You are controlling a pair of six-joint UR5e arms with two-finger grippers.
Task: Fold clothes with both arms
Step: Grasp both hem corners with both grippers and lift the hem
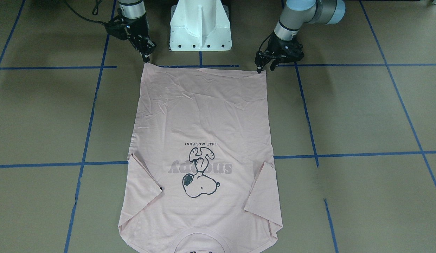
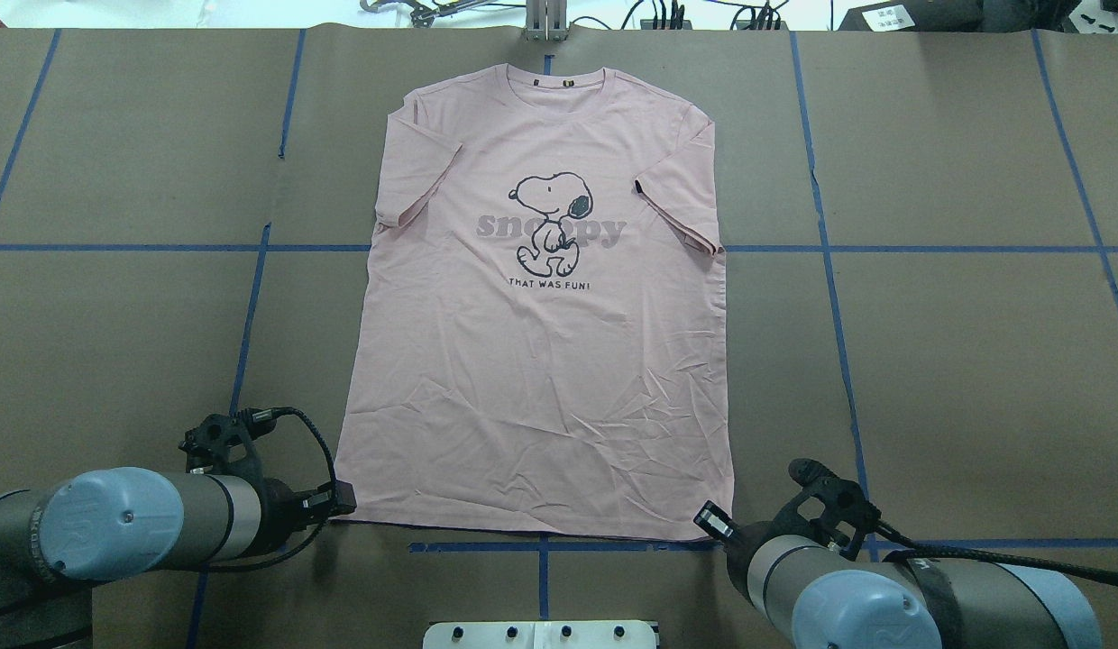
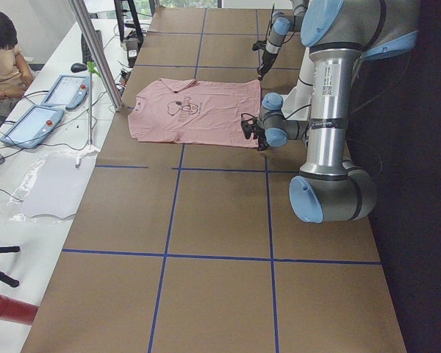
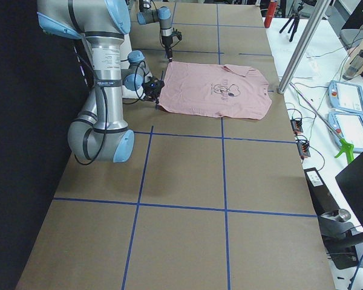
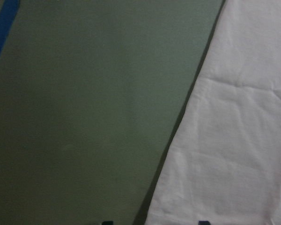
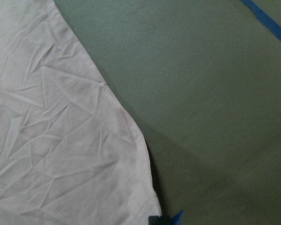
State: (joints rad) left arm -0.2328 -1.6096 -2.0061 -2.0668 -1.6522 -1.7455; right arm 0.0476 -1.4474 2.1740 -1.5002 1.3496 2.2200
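The pale pink T-shirt lies flat on the brown table with its cartoon dog print up, its collar far from the robot and its hem toward it. My left gripper is low at one hem corner. Its jaws are open and straddle the shirt's edge in the left wrist view. My right gripper is at the other hem corner. Its fingers are together, and their tip meets the corner of the cloth in the right wrist view.
The white pedestal stands between the two arms, just behind the hem. Blue tape lines cross the table. In the exterior left view a person sits at a side bench with tablets, next to a metal pole.
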